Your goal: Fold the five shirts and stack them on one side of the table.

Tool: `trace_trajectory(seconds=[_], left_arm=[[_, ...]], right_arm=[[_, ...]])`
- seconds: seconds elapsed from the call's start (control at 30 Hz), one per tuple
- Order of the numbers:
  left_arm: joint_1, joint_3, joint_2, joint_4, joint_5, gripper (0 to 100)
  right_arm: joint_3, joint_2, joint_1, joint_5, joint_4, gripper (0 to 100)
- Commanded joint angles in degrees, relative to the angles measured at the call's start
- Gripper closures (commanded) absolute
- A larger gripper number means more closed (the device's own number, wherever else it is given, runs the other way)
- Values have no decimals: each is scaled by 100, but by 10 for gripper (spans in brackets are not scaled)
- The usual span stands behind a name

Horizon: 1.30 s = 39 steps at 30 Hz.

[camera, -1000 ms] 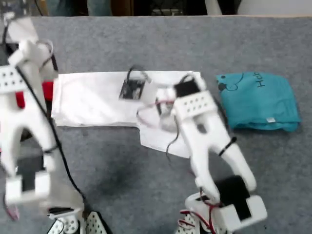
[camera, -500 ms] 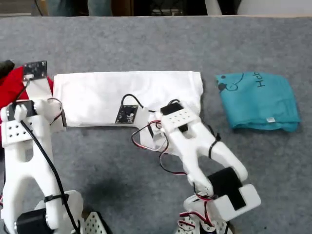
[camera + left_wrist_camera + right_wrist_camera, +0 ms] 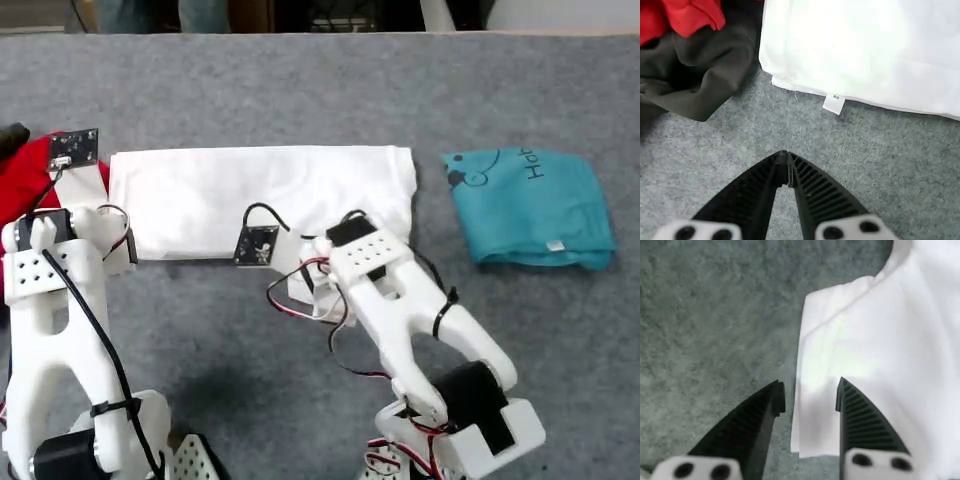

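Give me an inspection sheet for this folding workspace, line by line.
Surface: grey felt-like table.
Job's things: white shirt flat mid-table, partly folded; teal shirt folded on the side of the right arm; red shirt and dark garment bunched by the left arm.
Clutter: nothing seen.
Grippers: left jaws shut over bare table near the white shirt's label; right jaws open over its near flap.
Cables: loose wires loop at the right arm's wrist; black cable runs down the left arm.
Surroundings: indistinct furniture beyond the far edge.
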Motion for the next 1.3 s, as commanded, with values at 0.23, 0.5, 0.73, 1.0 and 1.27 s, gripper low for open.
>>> trace_trajectory(seconds=[0.23,0.5,0.73,1.0,1.27], left_arm=[[-40,-4,-158,-44,-26,971],[-48,-13,-158,-35,-26,971],[-48,-57,-158,-35,-26,971],[-57,-57,-158,-26,-26,971],[-57,-57,-158,-26,-26,971]], right_arm=[[-497,1473,53,9,-369,818],[-602,1604,44,44,-360,927],[-655,1587,105,-114,-396,985],[-1385,1578,457,-255,264,985],[-3477,1824,457,-237,1732,985]])
